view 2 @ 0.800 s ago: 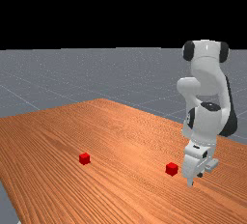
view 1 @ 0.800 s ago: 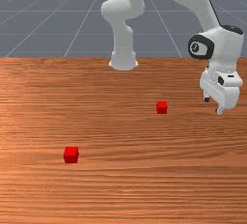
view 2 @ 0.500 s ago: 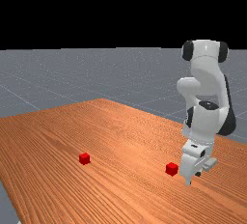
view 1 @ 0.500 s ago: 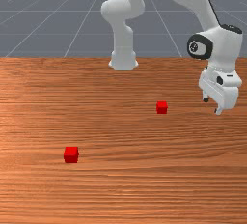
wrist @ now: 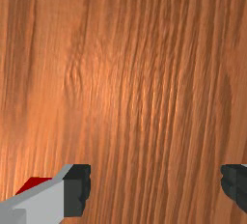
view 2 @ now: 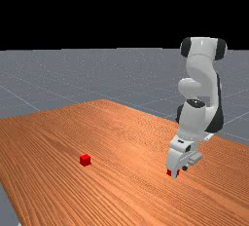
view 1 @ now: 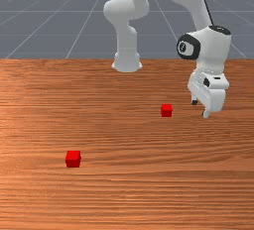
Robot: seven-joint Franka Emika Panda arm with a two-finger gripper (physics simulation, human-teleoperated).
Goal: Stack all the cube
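My gripper [view 1: 200, 108] stands open above the table in the front view, with nothing between its fingers. To its left there, a red cube [view 1: 166, 110] rests on the wood, apart from the fingers. A second red cube [view 1: 73, 158] lies nearer the camera, at the front view's left. In the far view a finger partly covers the near cube [view 2: 170, 173], while the other cube [view 2: 85, 160] sits farther left. The wrist view has the gripper [wrist: 156, 189] with its fingers wide apart; part of a red cube [wrist: 34, 184] peeks out beside one finger.
The wooden table [view 1: 129, 194] carries both cubes, set well apart from each other. The arm's base [view 1: 127, 60] stands at the table's back edge in the front view.
My hand has moved toward the front view's left, closer to the nearer cube, and now overlaps that cube in the far view. Both cubes have stayed in place.
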